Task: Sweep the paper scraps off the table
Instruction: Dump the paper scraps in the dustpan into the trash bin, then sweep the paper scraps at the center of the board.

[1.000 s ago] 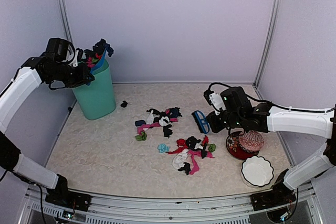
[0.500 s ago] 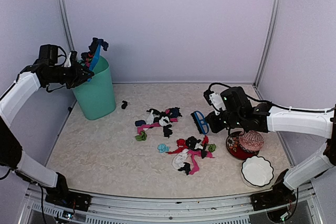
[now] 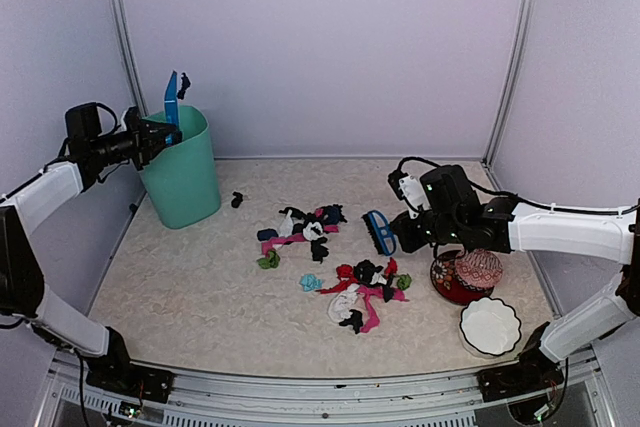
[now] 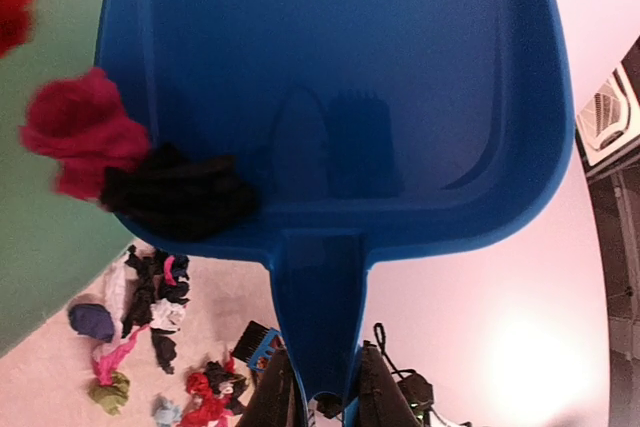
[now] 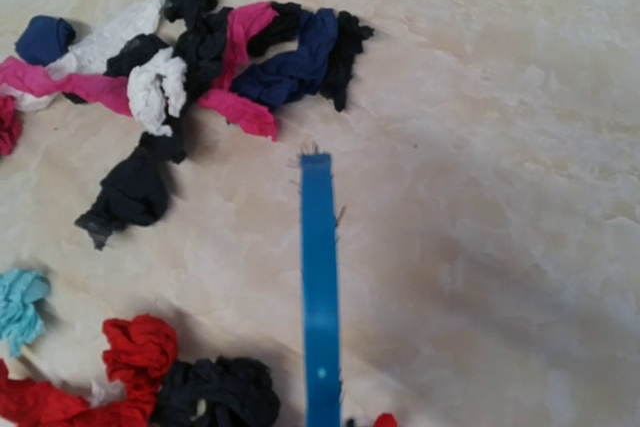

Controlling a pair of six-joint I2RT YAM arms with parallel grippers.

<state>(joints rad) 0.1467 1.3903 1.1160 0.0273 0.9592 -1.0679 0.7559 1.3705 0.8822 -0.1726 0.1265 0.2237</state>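
Many crumpled paper scraps (image 3: 310, 229); left claw (image 4: 318, 392) pinches smooth dustpan (image 4: 330, 97), right claw (image 3: 405, 230) pinches brush (image 3: 379, 232).

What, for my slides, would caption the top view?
Left gripper tips dustpan over green bin; right gripper holds brush beside paper scraps.

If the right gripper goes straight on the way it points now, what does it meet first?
Probably the paper scraps in the far pile; the blue brush in the right gripper would touch them first. Height above the table is unclear.
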